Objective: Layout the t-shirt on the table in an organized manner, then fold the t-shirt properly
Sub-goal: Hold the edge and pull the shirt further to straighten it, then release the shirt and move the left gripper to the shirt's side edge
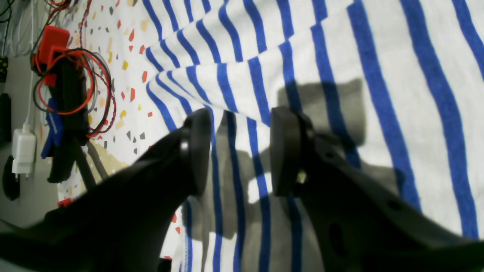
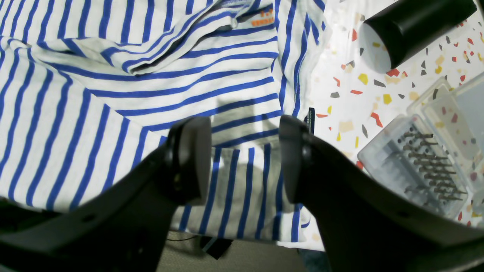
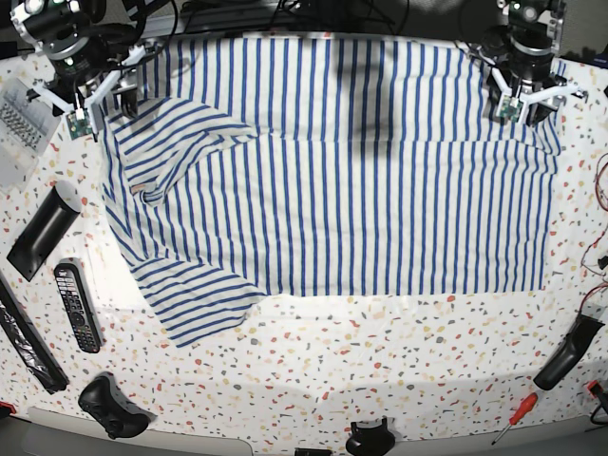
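T-shirt (image 3: 332,171) lies spread on the table (image 3: 380,351), covering most of the far half, stripes running toward the far edge. Body mostly flat; one sleeve (image 3: 199,299) sticks out at its near corner on the base view's left, the other sleeve (image 3: 176,142) is folded over onto the body at the far corner on that same side. A small orange mark (image 2: 262,20) shows on the cloth near the neck area in the right wrist view.

Left gripper (image 1: 240,151) is over the shirt's far corner on the base view's right, jaws apart with striped cloth visible through the gap, nothing pinched. A fold ridge in the shirt runs just beyond its fingertips. Its shadow falls on the cloth.

Right gripper (image 2: 244,158) is over the shirt's opposite far corner, jaws apart too, nothing between them, shirt edge below.

Beside the shirt on that side: a clear plastic case of drill bits (image 2: 419,162) and a black cylinder (image 2: 412,26), both on the table just off the cloth. Remote control (image 3: 76,306) and game controller (image 3: 112,407) sit near the table's front edge on the left of the base view, well apart from the shirt. A red-handled screwdriver (image 3: 513,416) lies near the front right corner.
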Tool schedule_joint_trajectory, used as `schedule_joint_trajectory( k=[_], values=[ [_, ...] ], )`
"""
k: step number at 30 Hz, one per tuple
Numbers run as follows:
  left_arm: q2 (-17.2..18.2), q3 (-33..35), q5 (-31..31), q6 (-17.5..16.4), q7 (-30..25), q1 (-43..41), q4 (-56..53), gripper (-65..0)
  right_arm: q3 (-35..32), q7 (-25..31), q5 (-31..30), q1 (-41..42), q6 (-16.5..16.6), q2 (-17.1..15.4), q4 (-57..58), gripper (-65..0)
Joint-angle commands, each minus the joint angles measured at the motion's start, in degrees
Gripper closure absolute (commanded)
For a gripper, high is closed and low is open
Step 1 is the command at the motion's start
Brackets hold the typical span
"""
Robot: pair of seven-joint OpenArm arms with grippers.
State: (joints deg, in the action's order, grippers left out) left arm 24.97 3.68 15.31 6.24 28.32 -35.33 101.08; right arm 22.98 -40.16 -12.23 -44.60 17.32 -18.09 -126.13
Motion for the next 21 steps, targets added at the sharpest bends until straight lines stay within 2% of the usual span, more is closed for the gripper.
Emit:
schedule_joint_trajectory(
  k=[1,5,9,13,15,19,21],
  values=[
    [0.61,-0.31,0.26,0.46,0.76,-0.37,0.42,-23.7,0.31,1.07,-0.24,-0.17,-0.20,-0.50,-1.05,-28.0],
    [0.63,-0.31,0.26,0.81,0.52,-0.35,3.74,-23.7,0.31,1.11,-0.24,-0.15,-0.22,-0.50,-1.05,-28.0],
    [0.63,-0.31,1.86,6.40,-0.94,0.44,9.81,-23.9,0.31,1.22,-0.24,0.02,-0.35,-0.48,-1.05,-28.0],
    [0.63,-0.31,3.15,6.40,-0.31,4.83,12.70,-28.2,0.31,1.33,-0.24,0.00,-0.33,-0.50,-1.05,-28.0],
    [0.79,-0.31,-0.09,5.42,0.33,8.59,12.22,-28.2,0.31,1.73,-0.24,0.00,-0.33,-0.48,-1.05,-28.0],
    [0.92,-0.31,-11.08,-1.90,0.85,19.02,7.13,-28.2,0.31,2.75,-0.24,0.00,-0.33,-0.50,-1.05,-28.0],
    [0.92,-0.31,-14.12,-3.82,0.68,25.11,2.62,-28.2,0.31,4.59,-0.24,0.00,-0.33,-0.48,-1.05,-28.0]
  ],
)
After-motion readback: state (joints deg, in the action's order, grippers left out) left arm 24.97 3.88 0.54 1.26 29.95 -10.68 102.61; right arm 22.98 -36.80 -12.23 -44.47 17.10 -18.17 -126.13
